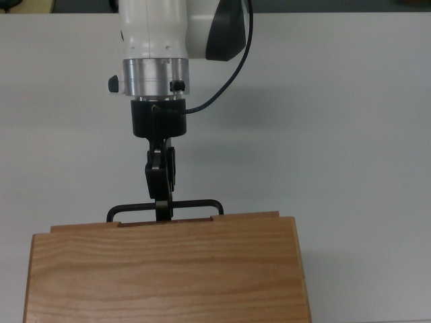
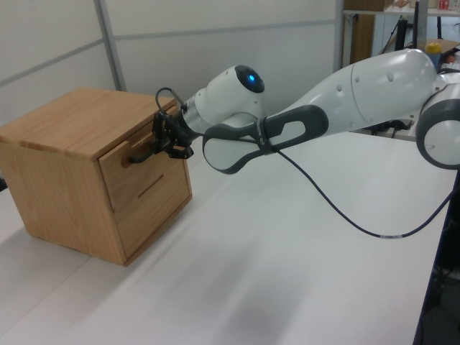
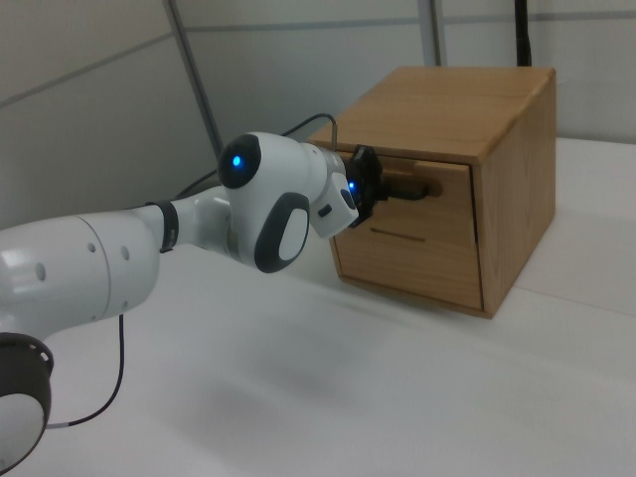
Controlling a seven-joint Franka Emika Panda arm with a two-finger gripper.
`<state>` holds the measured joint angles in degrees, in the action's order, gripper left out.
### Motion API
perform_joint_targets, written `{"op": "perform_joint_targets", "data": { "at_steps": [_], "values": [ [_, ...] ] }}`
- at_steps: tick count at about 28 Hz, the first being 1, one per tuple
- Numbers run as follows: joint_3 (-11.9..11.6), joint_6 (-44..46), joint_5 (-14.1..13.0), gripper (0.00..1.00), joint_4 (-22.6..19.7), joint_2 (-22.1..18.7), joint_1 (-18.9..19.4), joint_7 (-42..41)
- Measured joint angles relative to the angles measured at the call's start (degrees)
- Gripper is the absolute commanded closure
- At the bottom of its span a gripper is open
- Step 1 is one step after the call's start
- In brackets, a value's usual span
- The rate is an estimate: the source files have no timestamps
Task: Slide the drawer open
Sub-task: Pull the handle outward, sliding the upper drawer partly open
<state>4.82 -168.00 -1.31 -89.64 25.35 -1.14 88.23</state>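
At front edge of wide grained wooden cabinet top (image 1: 168, 269): black two-finger gripper (image 1: 162, 205) pinched onto thin black bar handle (image 1: 195, 204) of light wooden drawer (image 2: 133, 152), barely ajar; pull step underway, next req. straight outward draw w/ grip kept.

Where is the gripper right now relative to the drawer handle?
In the top view the gripper sits on the black handle near its middle, just off the cabinet's front edge, fingers closed on the bar.

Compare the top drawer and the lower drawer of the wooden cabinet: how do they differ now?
The top drawer has a black bar handle standing out from its front; the lower drawer shows only a thin dark line. The claw is at the top drawer's handle; nothing touches the lower drawer. Both have light wooden fronts.
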Motion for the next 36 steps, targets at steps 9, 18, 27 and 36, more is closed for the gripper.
{"op": "perform_joint_targets", "data": {
  "at_steps": [9,18,27,36],
  "values": [
    [-0.10,15.93,-0.01,1.00,-0.38,-5.50,-0.15,0.41],
    [0.04,20.92,0.03,1.00,-3.34,-10.82,0.10,0.75],
    [0.05,22.52,0.77,1.00,-5.47,-12.71,0.10,0.75],
    [0.05,19.83,1.13,0.81,-4.79,-12.37,0.05,0.75]
  ]
}}
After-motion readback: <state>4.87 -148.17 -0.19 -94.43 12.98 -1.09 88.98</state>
